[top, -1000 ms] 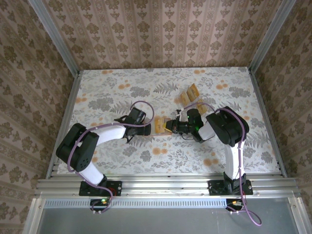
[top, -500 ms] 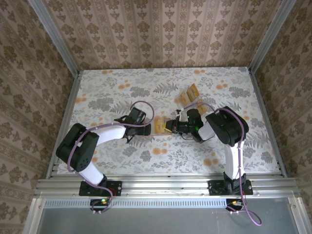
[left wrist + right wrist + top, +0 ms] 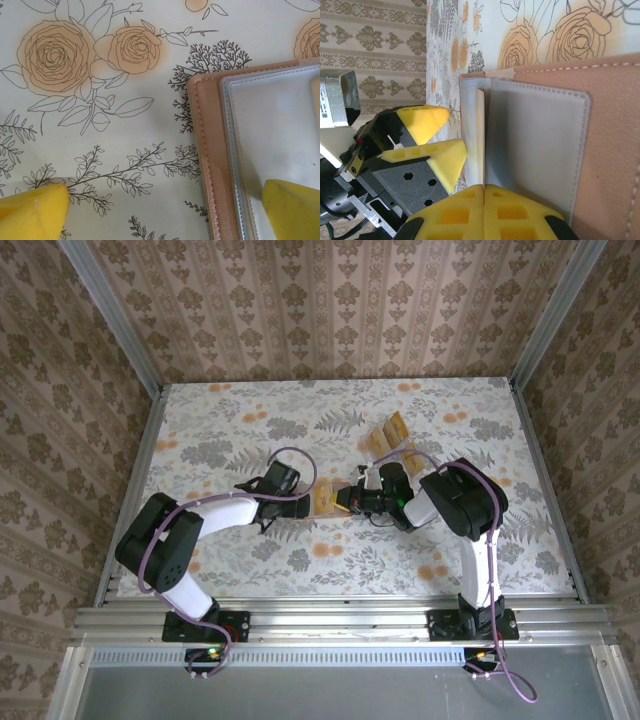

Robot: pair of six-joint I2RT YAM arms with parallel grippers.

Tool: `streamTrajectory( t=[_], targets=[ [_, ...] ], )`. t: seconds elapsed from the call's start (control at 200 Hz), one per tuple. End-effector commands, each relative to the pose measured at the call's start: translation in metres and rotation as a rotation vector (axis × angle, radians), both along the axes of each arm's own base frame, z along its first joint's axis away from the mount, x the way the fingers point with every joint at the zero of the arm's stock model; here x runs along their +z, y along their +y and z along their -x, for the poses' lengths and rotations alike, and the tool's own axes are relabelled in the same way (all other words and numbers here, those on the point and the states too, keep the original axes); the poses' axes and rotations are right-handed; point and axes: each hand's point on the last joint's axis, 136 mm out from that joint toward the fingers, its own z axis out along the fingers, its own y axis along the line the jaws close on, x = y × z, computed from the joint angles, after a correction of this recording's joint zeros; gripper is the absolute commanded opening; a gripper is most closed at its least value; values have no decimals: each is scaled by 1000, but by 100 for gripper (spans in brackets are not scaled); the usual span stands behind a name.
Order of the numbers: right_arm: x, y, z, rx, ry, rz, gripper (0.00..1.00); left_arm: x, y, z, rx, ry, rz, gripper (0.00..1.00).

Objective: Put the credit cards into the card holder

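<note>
Salmon-pink card holder (image 3: 210, 150), grey-lined; golden-tan credit cards (image 3: 390, 432); yellow pads (image 3: 31, 212) on the left claw (image 3: 162, 212); cream surface (image 3: 150, 125) printed with orange roses, black leaves.

Floral-patterned table (image 3: 200, 430), card holder (image 3: 210, 150) lying open mid-table, credit cards (image 3: 397, 425) farther back

Looks like a robotics lab cell dressed up as a room, not a real home. Closed in on three sides by flat panels (image 3: 340, 310) papered in brown damask, joined at bare aluminium posts (image 3: 110, 315). Floored by a desk (image 3: 230, 410) under a printed sheet of roses and ferns. Fronted by a slotted aluminium rail (image 3: 340, 625), with two black-and-white robot arms (image 3: 170, 540) bolted to it and purple cables (image 3: 290, 455) looping off them.
</note>
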Motion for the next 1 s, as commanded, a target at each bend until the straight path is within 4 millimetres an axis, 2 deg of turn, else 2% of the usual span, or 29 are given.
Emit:
streamTrajectory(
  t=[0.0,0.095,0.19,0.665,0.835,0.995],
  targets=[
    [-36,-3,14,6,98,84,0,-17,12,18,1,69,-64,100],
    [-36,-4,13,4,99,92,0,-18,13,18,1,70,-65,100],
    [-35,-3,13,6,95,91,6,-18,14,19,3,72,-68,100],
    [-23,-12,9,16,78,238,56,-16,13,17,0,67,-65,100],
    [-15,-16,7,29,61,304,66,-16,13,17,-2,66,-64,100],
    [-5,-17,4,36,41,330,67,-16,12,17,-2,65,-60,100]
  ],
)
